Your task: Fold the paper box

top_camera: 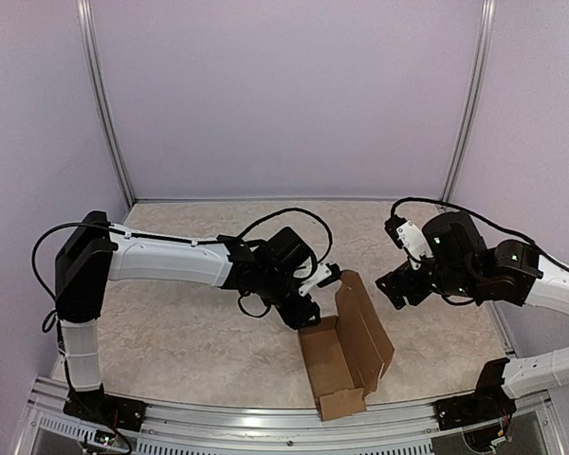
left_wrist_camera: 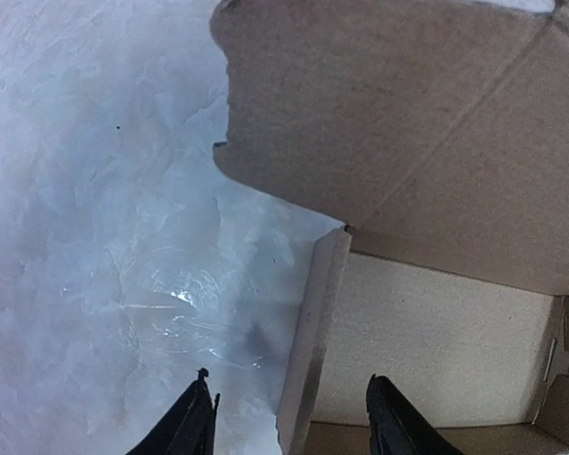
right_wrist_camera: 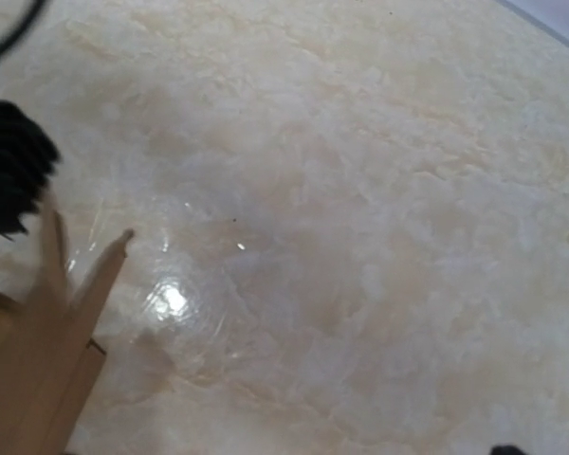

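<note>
Hovering at the far left corner of the paper box (top_camera: 329, 365), the left jaws stand part open with nothing in them. In the left wrist view the two fingertips (left_wrist_camera: 197, 422) sit either side of the box's left side wall (left_wrist_camera: 308, 341), with a gap on each side. The right jaws hang well off to the right, clear of the cardboard. They are wide open, and their own camera shows mostly bare worktop (right_wrist_camera: 360, 237).

The box lies on the worktop near the front rail, between the two arms. It is an open tray with its big lid flap (top_camera: 365, 318) rearing up and leaning right.

Handling, as I judge it: thin brown card, very light, so it will skid on that glossy surface if it is pushed without a brace. It is stiff across a panel and floppy at the scored creases, and it dents easily under a hard pinch. The best hold looks like a wall edge or the free rim of the lid flap, pinched gently while the other arm steadies the tray.
</note>
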Available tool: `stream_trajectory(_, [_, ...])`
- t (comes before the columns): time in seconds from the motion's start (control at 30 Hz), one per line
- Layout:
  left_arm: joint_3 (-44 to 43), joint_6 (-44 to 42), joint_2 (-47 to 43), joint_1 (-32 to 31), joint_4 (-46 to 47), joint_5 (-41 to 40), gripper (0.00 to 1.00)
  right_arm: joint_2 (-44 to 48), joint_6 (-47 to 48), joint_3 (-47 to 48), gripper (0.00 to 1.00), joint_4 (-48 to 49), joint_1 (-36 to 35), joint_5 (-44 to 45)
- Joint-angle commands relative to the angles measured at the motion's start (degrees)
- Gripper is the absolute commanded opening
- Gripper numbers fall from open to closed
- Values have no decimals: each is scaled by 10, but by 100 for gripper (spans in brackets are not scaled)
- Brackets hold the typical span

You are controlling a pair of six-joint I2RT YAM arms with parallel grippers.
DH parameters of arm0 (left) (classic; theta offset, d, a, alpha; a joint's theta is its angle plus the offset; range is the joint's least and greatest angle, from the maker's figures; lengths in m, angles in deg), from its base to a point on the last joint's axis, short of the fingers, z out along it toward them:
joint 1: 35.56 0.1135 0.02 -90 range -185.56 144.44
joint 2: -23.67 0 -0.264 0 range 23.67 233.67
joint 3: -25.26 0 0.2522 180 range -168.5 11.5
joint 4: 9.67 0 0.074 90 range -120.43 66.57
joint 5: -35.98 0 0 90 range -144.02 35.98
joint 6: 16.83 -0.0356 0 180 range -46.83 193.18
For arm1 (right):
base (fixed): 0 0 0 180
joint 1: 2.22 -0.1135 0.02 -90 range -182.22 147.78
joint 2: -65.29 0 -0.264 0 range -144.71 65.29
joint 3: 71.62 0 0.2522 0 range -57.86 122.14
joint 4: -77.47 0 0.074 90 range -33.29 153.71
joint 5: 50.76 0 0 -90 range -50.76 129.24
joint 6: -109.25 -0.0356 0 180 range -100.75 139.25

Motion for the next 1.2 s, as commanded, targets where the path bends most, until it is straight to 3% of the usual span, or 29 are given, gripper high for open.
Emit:
stream_trajectory(0.0, [-34,-11,31,-5,-36,13,48,22,-18,-22,92,32,6,-10])
stream_trajectory(0.63, [-73,-10,85,-12,-57,11,28,105,-26,-55,90,67,7,0])
stream_trajectory(1.0, [-72,1,90,-12,-62,-26,0,114,-28,-73,89,92,7,-4])
stream_trajectory(1.17, [-44,42,71,-12,-58,-69,0,122,-33,-91,89,118,7,-7])
